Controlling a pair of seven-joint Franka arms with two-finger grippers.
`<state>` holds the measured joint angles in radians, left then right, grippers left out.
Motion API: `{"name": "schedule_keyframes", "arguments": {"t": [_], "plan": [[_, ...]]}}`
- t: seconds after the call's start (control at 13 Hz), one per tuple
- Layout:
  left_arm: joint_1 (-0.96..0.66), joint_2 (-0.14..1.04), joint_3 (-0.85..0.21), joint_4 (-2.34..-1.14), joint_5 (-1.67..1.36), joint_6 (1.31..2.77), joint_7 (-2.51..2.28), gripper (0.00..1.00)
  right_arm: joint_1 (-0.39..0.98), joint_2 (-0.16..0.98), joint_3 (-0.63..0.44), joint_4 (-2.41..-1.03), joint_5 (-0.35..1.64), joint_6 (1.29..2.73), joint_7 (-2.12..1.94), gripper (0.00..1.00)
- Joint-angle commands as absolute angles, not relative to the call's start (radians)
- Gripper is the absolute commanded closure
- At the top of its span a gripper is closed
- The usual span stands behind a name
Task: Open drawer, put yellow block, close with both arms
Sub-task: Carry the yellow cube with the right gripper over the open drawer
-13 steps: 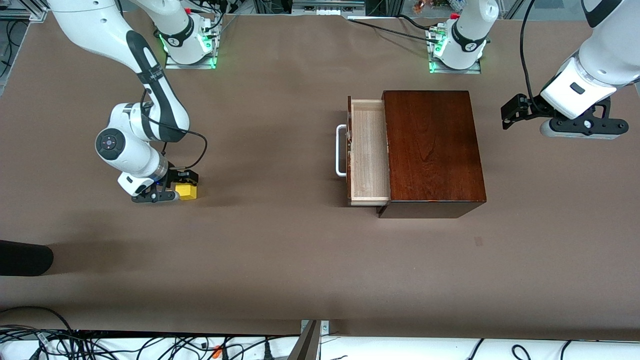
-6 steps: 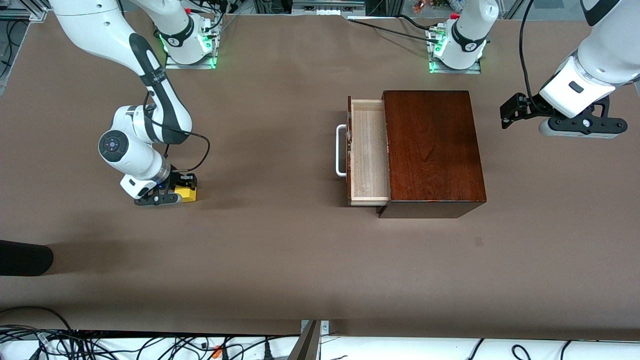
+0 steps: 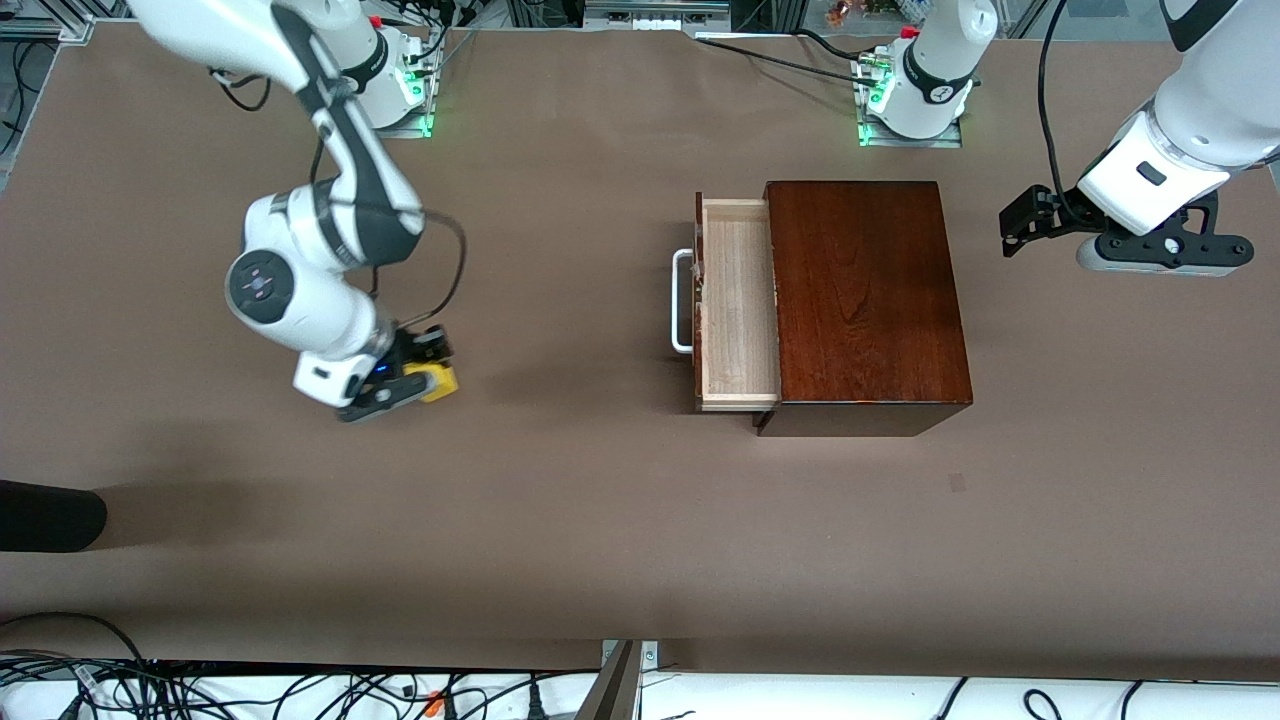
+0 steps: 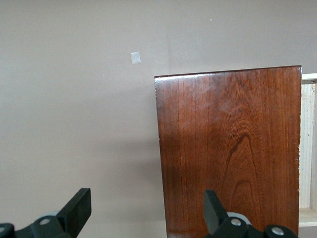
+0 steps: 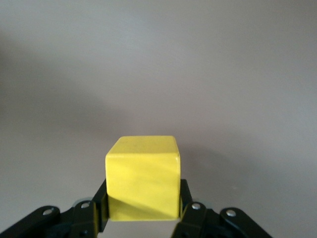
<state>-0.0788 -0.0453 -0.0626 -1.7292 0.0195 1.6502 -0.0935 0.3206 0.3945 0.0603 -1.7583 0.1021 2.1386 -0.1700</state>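
My right gripper (image 3: 425, 376) is shut on the yellow block (image 3: 439, 381) and holds it up over the bare table toward the right arm's end. In the right wrist view the yellow block (image 5: 142, 177) sits clamped between both black fingers (image 5: 100, 204). The drawer (image 3: 738, 302) stands pulled out of the mahogany box (image 3: 860, 300), its pale-wood tray bare and its white handle (image 3: 681, 300) facing the right arm's end. My left gripper (image 3: 1020, 225) hangs open in the air beside the box at the left arm's end; its fingers (image 4: 77, 210) are clear of the box.
A dark rounded object (image 3: 45, 515) lies at the table's edge toward the right arm's end, near the front camera. A small pale patch (image 3: 958, 483) marks the mat nearer the front camera than the box. Cables (image 3: 200, 690) run along the front edge.
My right gripper closed on the yellow block, lifted it off the table and carried it toward the drawer. The left arm barely moved.
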Motion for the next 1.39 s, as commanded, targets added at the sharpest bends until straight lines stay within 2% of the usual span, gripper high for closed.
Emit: {"name": "schedule_keyframes", "arguments": {"t": [0.0,0.39,0.69,1.31], "plan": [[-0.072,-0.060,-0.071,-1.724,0.002,1.637,-0.091,0.00,0.469,0.406,0.061,-1.604,0.029,2.030,-0.183,0.94],[-0.072,-0.060,-0.071,-1.724,0.002,1.631,-0.092,0.00,0.751,0.535,0.060,-1.311,-0.006,1.954,-0.189,0.94],[-0.072,-0.060,-0.071,-1.723,0.002,1.631,-0.092,0.00,0.889,0.656,0.060,-1.126,-0.073,1.954,-0.190,0.94],[-0.072,-0.060,-0.072,-1.723,0.002,1.631,-0.092,0.00,0.977,0.742,0.060,-1.095,-0.211,1.965,-0.261,0.91]]}}
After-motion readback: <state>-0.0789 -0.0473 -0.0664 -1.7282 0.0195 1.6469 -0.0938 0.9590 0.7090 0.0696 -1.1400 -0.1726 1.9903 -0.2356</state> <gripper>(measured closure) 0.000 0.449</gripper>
